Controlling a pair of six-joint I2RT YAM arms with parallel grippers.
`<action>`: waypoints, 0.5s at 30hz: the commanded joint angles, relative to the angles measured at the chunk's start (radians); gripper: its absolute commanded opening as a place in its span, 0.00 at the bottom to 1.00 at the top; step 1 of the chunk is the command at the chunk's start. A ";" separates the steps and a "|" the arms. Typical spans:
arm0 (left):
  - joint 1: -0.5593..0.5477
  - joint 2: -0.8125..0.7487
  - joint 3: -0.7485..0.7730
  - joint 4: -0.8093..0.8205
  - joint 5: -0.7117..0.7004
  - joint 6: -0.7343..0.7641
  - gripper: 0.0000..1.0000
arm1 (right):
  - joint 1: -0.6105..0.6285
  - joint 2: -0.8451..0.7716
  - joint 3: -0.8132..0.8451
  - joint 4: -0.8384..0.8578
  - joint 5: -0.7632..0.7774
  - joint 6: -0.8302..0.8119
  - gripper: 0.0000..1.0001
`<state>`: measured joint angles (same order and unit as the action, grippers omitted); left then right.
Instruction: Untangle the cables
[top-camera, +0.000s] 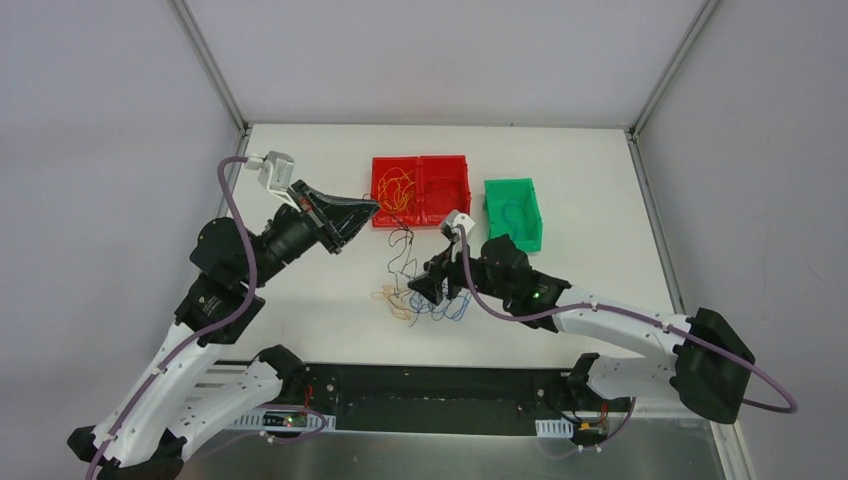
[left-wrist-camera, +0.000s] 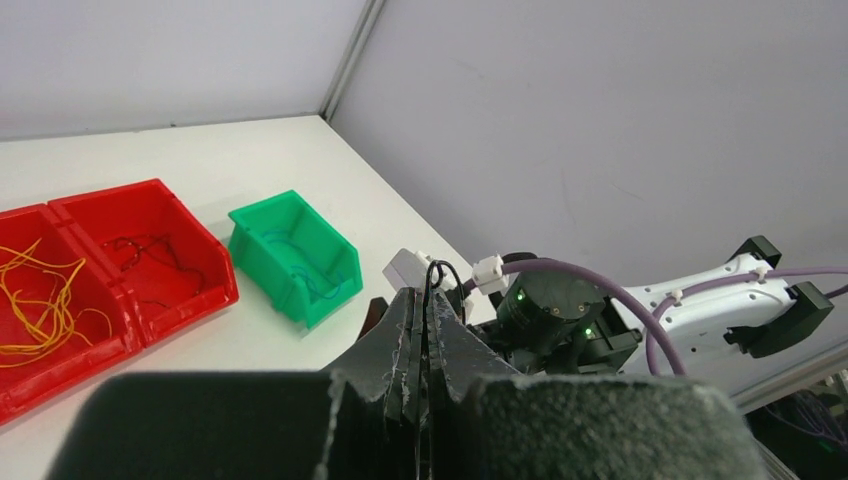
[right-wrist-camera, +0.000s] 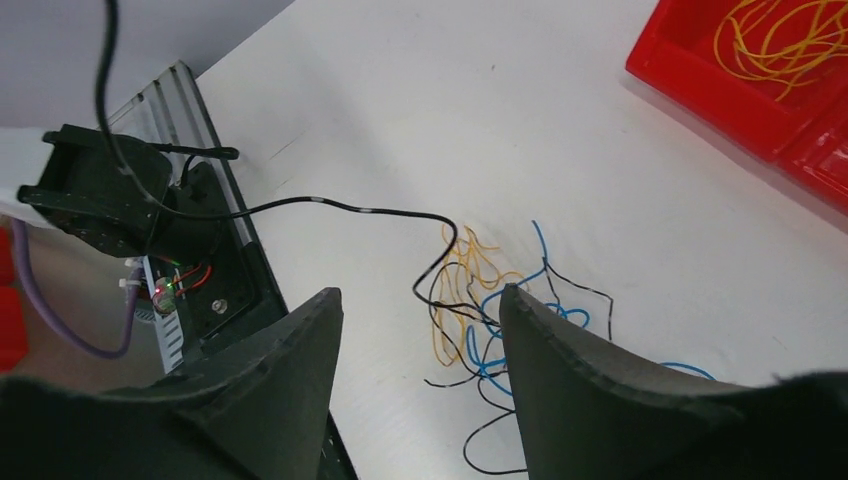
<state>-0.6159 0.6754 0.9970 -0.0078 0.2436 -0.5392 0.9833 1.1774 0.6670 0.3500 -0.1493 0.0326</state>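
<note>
1. A white table (top-camera: 610, 190) lies beneath the right pincer (top-camera: 422, 292) and spreads out on all sides of it.
2. A pale grey back wall (top-camera: 430, 60) rises well beyond the left pincer (top-camera: 370, 208).
3. Side walls (top-camera: 100, 150) of the same grey stand well outside each pincer.
4. Two metal posts (top-camera: 210, 65) mark the corners beyond the pincers.
5. A black rail (top-camera: 430, 395) runs along the table edge behind the pincers.
6. Light is soft and even; shadows below the pincers are faint.
</note>
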 joint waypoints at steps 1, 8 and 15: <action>-0.005 0.005 0.054 0.011 0.038 -0.033 0.00 | 0.034 0.020 0.009 0.083 -0.033 -0.063 0.56; -0.005 0.000 0.063 0.011 0.008 -0.034 0.00 | 0.038 0.072 0.025 0.099 -0.022 -0.040 0.29; -0.005 -0.040 0.012 -0.079 -0.192 -0.001 0.00 | 0.041 -0.019 0.036 0.104 -0.004 0.079 0.00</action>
<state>-0.6159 0.6716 1.0237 -0.0631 0.1932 -0.5613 1.0195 1.2675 0.6674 0.3931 -0.1600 0.0277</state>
